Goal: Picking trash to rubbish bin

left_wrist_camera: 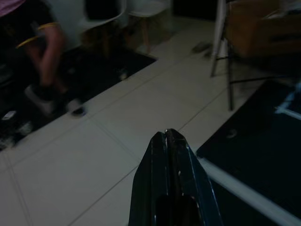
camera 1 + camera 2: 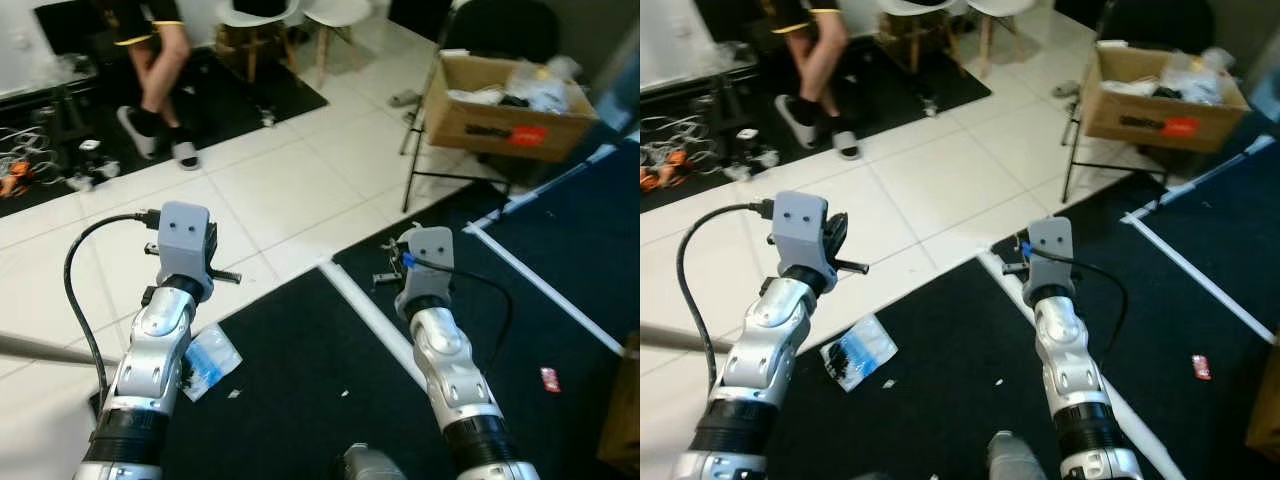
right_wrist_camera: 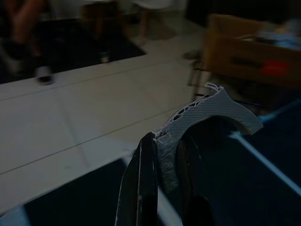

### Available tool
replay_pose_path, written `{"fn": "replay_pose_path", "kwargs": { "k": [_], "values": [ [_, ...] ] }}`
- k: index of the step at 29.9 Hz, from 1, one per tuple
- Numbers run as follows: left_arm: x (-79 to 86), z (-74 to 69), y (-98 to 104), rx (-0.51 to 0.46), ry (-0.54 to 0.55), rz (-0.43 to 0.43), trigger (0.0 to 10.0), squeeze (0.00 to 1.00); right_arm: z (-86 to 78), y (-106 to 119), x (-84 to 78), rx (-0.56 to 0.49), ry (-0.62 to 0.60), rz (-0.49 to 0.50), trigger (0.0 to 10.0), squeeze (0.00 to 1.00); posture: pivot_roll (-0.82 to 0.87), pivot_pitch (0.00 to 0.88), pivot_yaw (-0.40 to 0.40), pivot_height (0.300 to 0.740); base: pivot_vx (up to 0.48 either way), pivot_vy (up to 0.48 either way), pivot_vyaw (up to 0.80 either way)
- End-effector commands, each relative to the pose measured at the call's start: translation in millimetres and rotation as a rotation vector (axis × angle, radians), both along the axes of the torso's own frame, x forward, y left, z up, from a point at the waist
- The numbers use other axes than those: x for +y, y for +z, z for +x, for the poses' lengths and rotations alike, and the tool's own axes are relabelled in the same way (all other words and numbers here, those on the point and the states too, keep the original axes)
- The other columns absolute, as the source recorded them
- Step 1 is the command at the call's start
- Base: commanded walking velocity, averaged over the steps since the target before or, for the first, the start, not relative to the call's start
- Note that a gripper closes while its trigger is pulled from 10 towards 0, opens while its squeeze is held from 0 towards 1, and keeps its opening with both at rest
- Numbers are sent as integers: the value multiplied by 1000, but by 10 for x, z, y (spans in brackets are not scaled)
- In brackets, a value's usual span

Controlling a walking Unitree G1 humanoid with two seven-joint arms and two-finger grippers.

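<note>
While we stand over the dark mat [image 2: 300, 380], the carrying step looks to be in hand. On the left, our left gripper [image 1: 170, 136] is raised over the white tiles [image 2: 290, 190] with its two black fingers pressed together on nothing. Just below that arm, at the left edge of the mat, a clear plastic wrapper [image 2: 858, 351] lies on the floor, a piece not yet collected. To the right, our right gripper [image 3: 162, 143] pinches a grey scrap with a woven pattern [image 3: 211, 113], lifted off the floor and sticking out past the fingertips. Farther right, a small red bit [image 2: 550, 379] lies on the mat. At the far right a cardboard box [image 2: 500, 110] full of litter rests on a folding stand (likely the bin, we judge). A person's legs [image 2: 160, 60] are at the far left. Next we would need to walk toward the box and bring the scrap over its open top before letting go.
</note>
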State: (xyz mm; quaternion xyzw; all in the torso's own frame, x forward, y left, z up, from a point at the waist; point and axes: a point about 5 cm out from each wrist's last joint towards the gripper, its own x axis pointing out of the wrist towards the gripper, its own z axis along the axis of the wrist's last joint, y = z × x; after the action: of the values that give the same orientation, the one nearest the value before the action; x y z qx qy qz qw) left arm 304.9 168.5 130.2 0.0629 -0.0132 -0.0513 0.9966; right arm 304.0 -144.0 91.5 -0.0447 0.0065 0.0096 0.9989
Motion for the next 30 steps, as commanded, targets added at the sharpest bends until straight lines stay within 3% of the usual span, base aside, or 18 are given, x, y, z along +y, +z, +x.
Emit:
{"fn": "replay_pose_path", "kwargs": {
  "k": [1, 30],
  "values": [
    [24, -11, -38, 15, 8, 12, 10000, 0, -10, -27, 5, 11, -5, 15, 10000, 0, 29, 43, 18, 740, 0, 0, -800],
    [-10, -32, -62, 34, 14, 5, 10000, 0, -21, -45, -36, 22, -28, 17, 10000, 0, 25, 62, 14, 740, 0, 0, -800]
  ]
}}
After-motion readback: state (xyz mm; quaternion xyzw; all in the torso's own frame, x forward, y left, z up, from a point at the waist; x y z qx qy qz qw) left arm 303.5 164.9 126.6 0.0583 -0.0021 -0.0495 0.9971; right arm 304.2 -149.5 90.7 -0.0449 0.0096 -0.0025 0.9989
